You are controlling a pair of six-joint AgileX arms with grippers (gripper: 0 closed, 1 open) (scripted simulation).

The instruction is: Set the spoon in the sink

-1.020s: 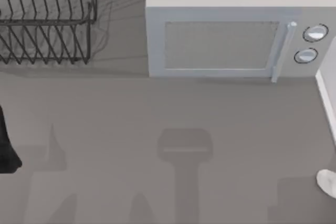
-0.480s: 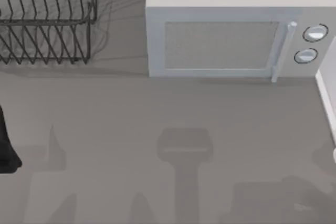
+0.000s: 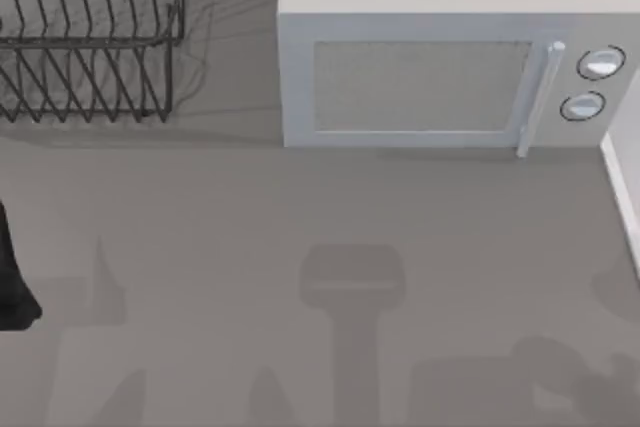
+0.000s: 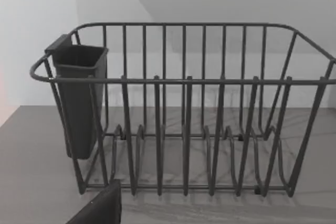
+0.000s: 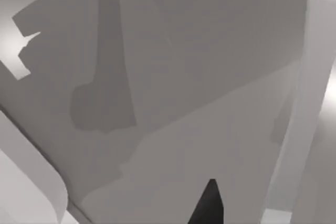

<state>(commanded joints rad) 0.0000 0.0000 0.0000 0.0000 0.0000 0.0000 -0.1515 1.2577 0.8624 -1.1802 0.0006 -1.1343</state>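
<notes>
The spoon is out of view. A white rim (image 3: 622,187), apparently the sink's edge, runs down the top view's right side. The right wrist view looks down on grey surfaces between a rounded white rim (image 5: 31,182) and a white wall (image 5: 310,93); a dark tip of my right gripper (image 5: 210,205) pokes in there. That arm casts a shadow (image 3: 540,377) on the table's lower right. My left arm (image 3: 12,277) is parked at the table's left edge, and a dark part of the left gripper (image 4: 102,208) faces the rack.
A black wire dish rack (image 3: 90,37) stands at the back left, with a dark cup (image 4: 79,98) hung on one end. A white microwave (image 3: 440,57) with two silver knobs (image 3: 598,63) fills the back right. Bare grey table lies in front of both.
The white oval spoon end at the lower right edge slid up and rightward, out of the top view. The shadow at the lower right spread leftward. The left arm stayed still.
</notes>
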